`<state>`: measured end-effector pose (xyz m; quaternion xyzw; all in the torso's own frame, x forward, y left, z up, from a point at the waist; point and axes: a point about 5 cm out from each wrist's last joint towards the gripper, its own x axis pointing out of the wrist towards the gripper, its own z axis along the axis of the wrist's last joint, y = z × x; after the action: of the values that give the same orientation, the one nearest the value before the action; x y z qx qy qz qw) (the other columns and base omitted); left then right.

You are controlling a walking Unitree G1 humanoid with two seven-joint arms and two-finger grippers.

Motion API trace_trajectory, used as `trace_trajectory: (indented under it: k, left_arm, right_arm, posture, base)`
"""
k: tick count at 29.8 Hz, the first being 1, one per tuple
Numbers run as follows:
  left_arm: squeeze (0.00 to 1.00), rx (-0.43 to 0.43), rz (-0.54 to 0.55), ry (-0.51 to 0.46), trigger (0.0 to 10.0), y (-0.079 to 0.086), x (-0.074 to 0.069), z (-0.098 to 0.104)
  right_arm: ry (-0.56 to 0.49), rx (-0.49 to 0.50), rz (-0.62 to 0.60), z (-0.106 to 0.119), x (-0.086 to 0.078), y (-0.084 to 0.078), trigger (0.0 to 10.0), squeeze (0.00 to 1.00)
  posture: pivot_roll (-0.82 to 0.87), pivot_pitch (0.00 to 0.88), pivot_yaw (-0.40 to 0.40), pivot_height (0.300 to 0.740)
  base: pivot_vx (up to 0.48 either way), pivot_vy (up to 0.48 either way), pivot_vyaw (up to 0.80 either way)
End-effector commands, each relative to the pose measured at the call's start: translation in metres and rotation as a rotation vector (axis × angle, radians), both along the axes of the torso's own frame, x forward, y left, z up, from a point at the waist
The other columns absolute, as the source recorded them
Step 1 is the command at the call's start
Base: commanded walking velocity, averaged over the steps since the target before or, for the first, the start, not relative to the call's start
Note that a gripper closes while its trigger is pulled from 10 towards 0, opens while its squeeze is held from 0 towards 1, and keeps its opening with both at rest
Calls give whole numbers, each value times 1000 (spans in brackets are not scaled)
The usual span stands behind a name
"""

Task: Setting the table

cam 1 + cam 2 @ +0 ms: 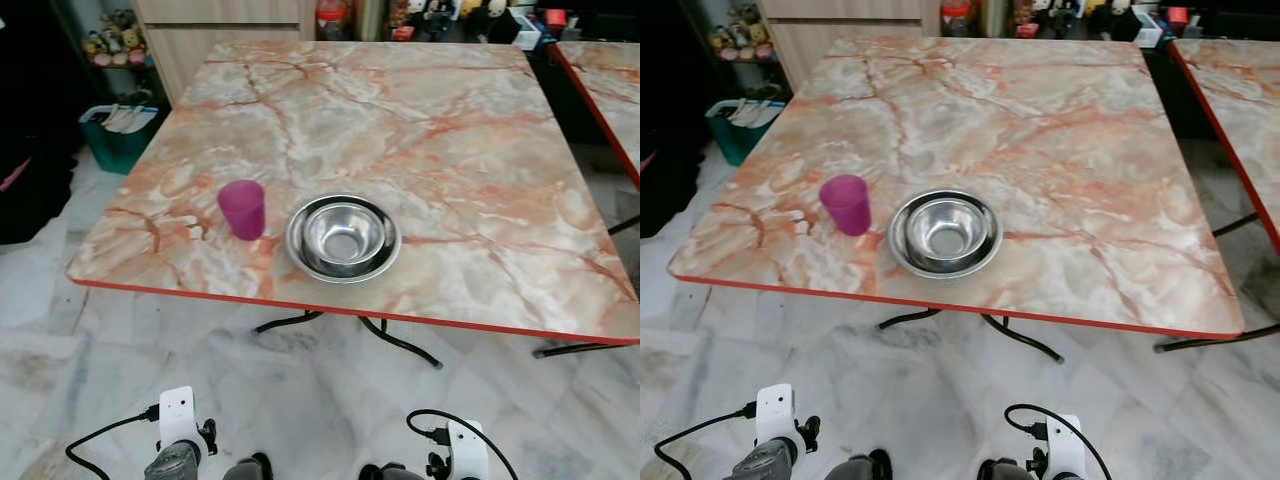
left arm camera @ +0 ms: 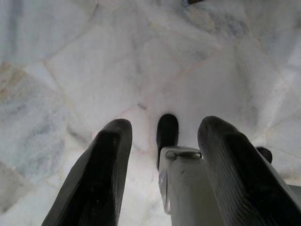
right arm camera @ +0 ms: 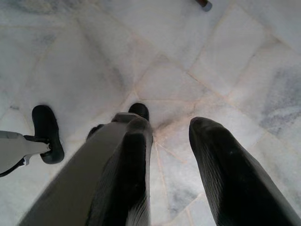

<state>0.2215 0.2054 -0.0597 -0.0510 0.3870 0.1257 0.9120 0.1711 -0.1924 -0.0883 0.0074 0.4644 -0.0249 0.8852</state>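
Note:
A purple plastic cup stands upright near the front left of the marble-patterned table. Just to its right sits a small steel bowl nested in a larger one, close to the table's red front edge. Both arms hang low over the floor in front of the table, well short of the cup and bowls. My left gripper points down at the floor tiles, open, with nothing held. My right gripper also points at the floor, open and holding nothing.
A second table of the same kind stands at the right. A teal bin sits on the floor at the left. Shelves with toys line the back. Black table legs reach out under the front edge.

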Motion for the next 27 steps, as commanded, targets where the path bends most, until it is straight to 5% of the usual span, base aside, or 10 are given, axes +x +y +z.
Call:
trace_trajectory:
  k: [1, 27]
  left_arm:
    - [0, 31, -19, 47, 10000, 2, -8, -5]
    - [0, 22, -32, 23, 10000, 2, -6, -4]
  right_arm:
    - [23, -3, -6, -3, -7, -3, 10000, 0]
    - [14, -5, -20, -4, -10, -3, 10000, 0]
  posture:
    - [-9, 182, 12, 711]
    - [-9, 166, 15, 711]
  base:
    - [0, -465, 0]
    - [0, -468, -127]
